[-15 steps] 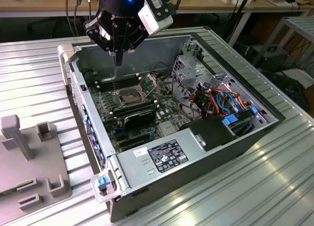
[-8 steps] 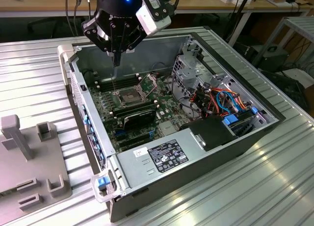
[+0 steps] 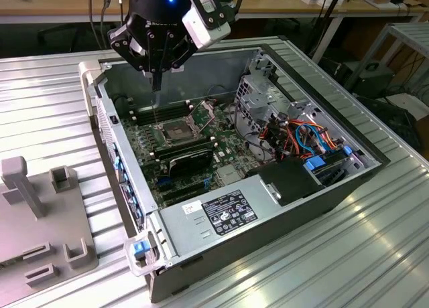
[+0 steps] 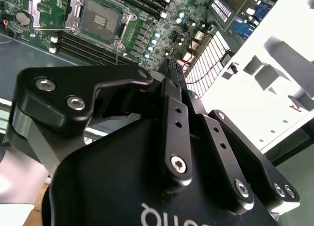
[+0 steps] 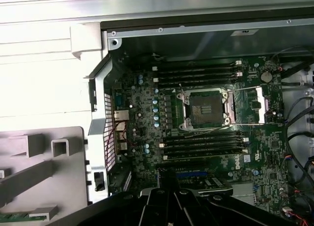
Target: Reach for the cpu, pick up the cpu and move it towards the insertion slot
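My gripper point(image 3: 157, 87) hangs over the open computer case, fingers pointing down and pressed together. A small pale sliver at the fingertips in the exterior view looks like the cpu point(image 3: 157, 89), held edge-on; the fingers point(image 4: 172, 103) hide most of it. The insertion slot point(image 3: 177, 130) lies below the fingertips, slightly toward the exterior view's right. It is a metal-framed square socket with a dark centre, its cover plate flipped open and its thin wire lever raised. Both wrist views show the slot point(image 5: 206, 110) point(image 4: 98, 19) bare, well clear of the gripper point(image 5: 167, 179).
Long black memory slots point(image 5: 198, 73) run on both sides of the socket. A drive cage and cable bundle point(image 3: 295, 130) fill the case on the exterior view's right. A grey plastic block point(image 3: 40, 221) with notches sits outside the case on the ribbed metal table point(image 3: 375, 241).
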Controlling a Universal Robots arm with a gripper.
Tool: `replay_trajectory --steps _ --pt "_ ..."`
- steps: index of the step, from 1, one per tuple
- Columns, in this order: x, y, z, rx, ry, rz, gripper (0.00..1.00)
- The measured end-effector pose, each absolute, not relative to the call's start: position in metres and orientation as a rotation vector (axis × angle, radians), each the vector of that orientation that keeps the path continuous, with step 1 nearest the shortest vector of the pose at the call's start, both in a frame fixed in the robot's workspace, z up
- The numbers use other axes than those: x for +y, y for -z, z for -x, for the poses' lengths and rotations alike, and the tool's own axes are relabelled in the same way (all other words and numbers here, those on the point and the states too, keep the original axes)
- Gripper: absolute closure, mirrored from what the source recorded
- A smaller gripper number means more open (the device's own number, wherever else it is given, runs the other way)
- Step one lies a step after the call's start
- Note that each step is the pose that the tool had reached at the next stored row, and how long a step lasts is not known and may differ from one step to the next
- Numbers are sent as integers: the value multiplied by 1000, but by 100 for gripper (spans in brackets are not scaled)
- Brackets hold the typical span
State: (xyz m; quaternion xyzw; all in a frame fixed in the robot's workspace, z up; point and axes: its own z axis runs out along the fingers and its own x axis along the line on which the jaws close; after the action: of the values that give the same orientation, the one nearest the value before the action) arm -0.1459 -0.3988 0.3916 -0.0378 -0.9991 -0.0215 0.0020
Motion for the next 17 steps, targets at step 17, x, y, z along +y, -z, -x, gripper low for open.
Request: replay_trajectory --steps 17 --pt "-399 -390 157 -3119 67 118 89"
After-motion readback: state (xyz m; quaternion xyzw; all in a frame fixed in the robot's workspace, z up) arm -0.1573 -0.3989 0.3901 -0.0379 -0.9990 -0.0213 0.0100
